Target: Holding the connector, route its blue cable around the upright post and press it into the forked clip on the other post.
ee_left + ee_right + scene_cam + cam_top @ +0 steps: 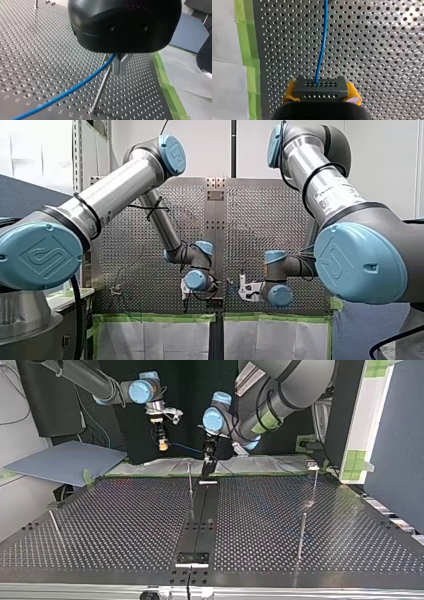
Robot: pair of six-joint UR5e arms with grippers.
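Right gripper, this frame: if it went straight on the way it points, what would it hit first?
Probably the perforated table: the right gripper, shut on the connector, faces bare plate, with only its own blue cable ahead. How far off is unclear.

You're looking at a grey perforated metal worktop (pixel 125 525). Green tape (pixel 167 87) runs along the worktop's edge, with white sheeting (pixel 190 80) just beyond it. A blue-grey board (pixel 65 462) lies just off the worktop's corner, and a pale wall (pixel 380 160) stands beyond the worktop.
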